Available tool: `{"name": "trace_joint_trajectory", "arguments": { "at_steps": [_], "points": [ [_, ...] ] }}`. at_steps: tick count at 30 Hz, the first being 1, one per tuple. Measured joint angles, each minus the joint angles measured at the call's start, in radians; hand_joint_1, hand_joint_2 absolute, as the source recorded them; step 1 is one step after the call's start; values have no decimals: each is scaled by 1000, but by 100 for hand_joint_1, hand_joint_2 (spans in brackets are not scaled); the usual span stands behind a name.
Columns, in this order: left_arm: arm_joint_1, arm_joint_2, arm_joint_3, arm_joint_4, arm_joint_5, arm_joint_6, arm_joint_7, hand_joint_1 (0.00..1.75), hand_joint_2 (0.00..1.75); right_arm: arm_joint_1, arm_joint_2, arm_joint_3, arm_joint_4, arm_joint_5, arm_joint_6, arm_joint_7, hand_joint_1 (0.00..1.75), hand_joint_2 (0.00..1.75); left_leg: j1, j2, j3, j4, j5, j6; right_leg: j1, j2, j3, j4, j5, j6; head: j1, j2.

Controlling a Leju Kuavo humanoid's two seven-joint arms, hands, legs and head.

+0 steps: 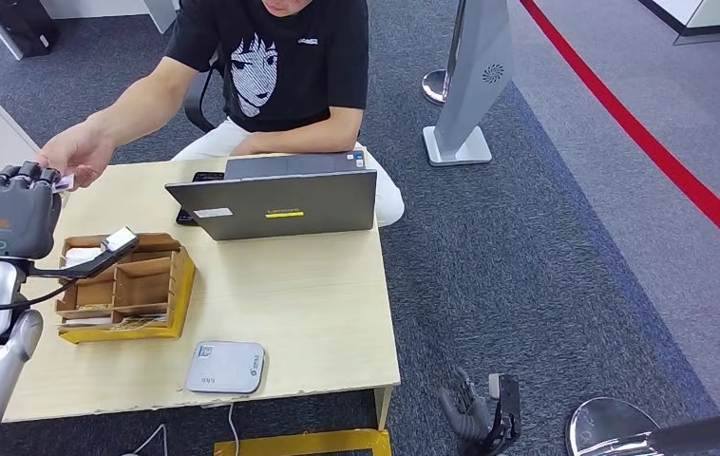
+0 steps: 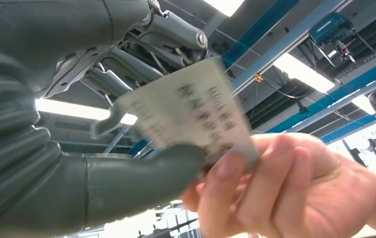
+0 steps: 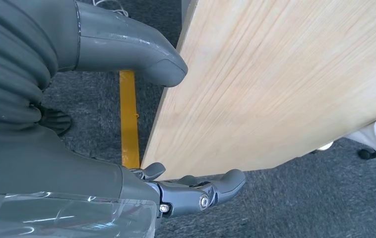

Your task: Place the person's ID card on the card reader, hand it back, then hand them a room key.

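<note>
My left hand (image 1: 9, 214) is raised at the table's far left corner and pinches a pale card with dark print (image 1: 64, 180) between thumb and fingers. In the left wrist view the blurred card (image 2: 191, 114) lies against my thumb (image 2: 141, 173), and the person's hand (image 2: 285, 193) grips its other end. The seated person's arm reaches over the table to it, their hand (image 1: 81, 152) at the card. A white card reader (image 1: 226, 367) lies near the table's front edge. My right hand (image 1: 480, 413) hangs beside the table with its fingers (image 3: 201, 191) apart and nothing in them.
A wooden compartment box (image 1: 128, 285) with cards stands on the table (image 1: 309, 304) just under my left hand. An open laptop (image 1: 280, 204) stands at the back, a dark phone (image 1: 206, 177) behind it. A stanchion base (image 1: 456, 142) stands on the carpet to the right.
</note>
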Motion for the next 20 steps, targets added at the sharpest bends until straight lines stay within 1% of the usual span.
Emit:
{"name": "trace_joint_trajectory", "arguments": {
  "at_steps": [5, 8, 14, 16, 19, 20],
  "points": [
    [7, 3, 0, -2, 0, 15, -12, 0, 175, 1, 0, 0, 0, -8, -1, -8, 0, 175, 0, 0, 0, 0, 0, 0, 0, 0, 0, 0, 0, 0, 0, 0],
    [38, -6, 17, -27, 5, 24, -52, 0, 175, 4, 0, 0, 1, -17, -1, -13, 0, 175, 0, 0, 0, 0, 0, 0, 0, 0, 0, 0, 0, 0, 0, 0],
    [168, -79, 127, -179, 51, 32, -167, 0, 175, 18, 0, -3, 0, -36, -1, -28, 0, 175, -1, 0, 0, 0, 0, 0, 0, 0, 0, 0, 0, 0, 0, 0],
    [218, -108, 156, -235, 85, 30, -219, 0, 175, 23, 0, -8, 0, -49, -3, -35, 0, 175, -1, 0, 0, 0, -1, 1, -1, 0, 0, -1, 0, 1, 0, 0],
    [327, -163, 177, -324, 142, 27, -302, 0, 175, 33, 0, -24, 0, -73, -5, -52, 0, 175, -2, 0, 0, 0, -2, 1, -1, 0, 0, -1, -1, 1, 0, 0],
    [346, -172, 177, -336, 150, 26, -313, 0, 175, 35, 0, -28, 0, -76, -5, -55, 0, 175, -2, 0, 0, 0, -2, 1, -1, 0, 0, -1, -1, 1, 0, 0]
  ]
}}
